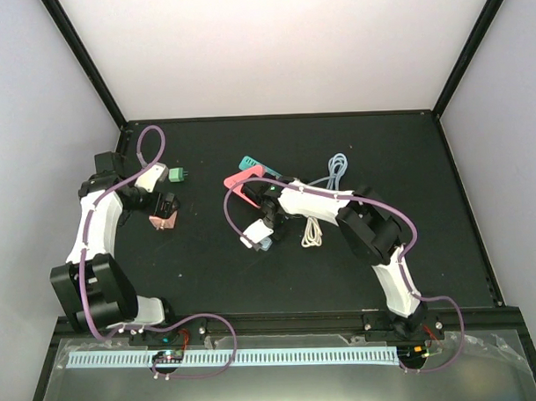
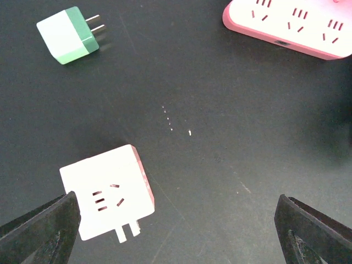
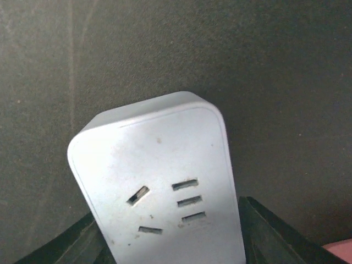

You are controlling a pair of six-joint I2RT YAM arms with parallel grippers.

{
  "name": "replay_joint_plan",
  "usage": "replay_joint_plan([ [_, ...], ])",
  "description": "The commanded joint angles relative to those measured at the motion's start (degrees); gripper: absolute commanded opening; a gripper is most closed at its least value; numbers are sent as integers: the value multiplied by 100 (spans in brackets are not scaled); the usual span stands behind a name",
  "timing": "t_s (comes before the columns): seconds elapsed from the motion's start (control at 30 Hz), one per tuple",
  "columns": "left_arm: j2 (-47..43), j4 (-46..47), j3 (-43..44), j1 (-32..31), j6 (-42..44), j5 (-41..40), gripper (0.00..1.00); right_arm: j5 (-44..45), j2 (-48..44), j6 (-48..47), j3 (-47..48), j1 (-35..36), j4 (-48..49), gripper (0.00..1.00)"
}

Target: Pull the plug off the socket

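Note:
A pale blue-white adapter plug (image 3: 159, 181), its slotted face turned to the right wrist camera, fills that view. My right gripper (image 3: 170, 242) is shut on it, with a dark finger against each of its sides. From above, the plug (image 1: 260, 243) and right gripper (image 1: 262, 229) sit just in front of the pink socket strip (image 1: 241, 184), apart from it. My left gripper (image 2: 176, 236) hangs open over bare mat, nothing between its fingers. In the left wrist view, the pink socket strip (image 2: 291, 27) shows at the top right.
A white-and-pink cube adapter (image 2: 107, 192) lies beside my left finger. A green-and-white plug (image 2: 69, 34) lies further off. A teal strip (image 1: 249, 161) sits behind the pink one. Coiled cables, grey (image 1: 336, 172) and white (image 1: 312, 232), lie right of my right gripper.

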Motion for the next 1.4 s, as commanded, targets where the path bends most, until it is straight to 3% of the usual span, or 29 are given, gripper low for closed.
replay_joint_plan([
  [0.0, -242, -175, 154, 21, 103, 217, 99, 170, 17, -170, -18, 31, -207, 55],
  [0.3, -353, -212, 164, 19, 122, 334, 99, 85, -649, -228, 60, 31, -578, 46],
  [0.77, -498, -308, 189, -86, 322, 361, 99, 292, -2328, -532, -973, -402, -1102, 43],
  [1.2, -465, -142, 289, -392, 27, 426, 99, 752, -3869, -1388, -3397, -2167, -671, 42],
  [1.37, -410, -98, 302, -588, -104, 383, 99, 875, -4016, -1801, -3776, -3002, -444, 43],
])
